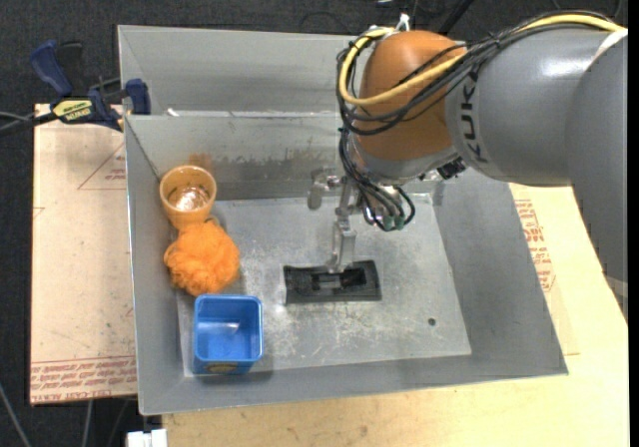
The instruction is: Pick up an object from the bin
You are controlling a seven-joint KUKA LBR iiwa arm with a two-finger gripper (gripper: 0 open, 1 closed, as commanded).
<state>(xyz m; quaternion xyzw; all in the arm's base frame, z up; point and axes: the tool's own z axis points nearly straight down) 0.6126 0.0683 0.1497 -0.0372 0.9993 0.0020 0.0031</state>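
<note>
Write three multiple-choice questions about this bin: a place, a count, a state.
1. Where in the grey metal bin lies the blue square plastic container? A. lower left corner of the view B. centre C. upper right corner
2. How many orange things lie in it? A. one B. two C. four
3. How does the orange round cup stand? A. mouth up B. mouth down C. crushed flat
1 A: it sits below the other things by the left wall.
2 B: the cup and the orange fluffy ball.
3 A: its inside shows.
</note>
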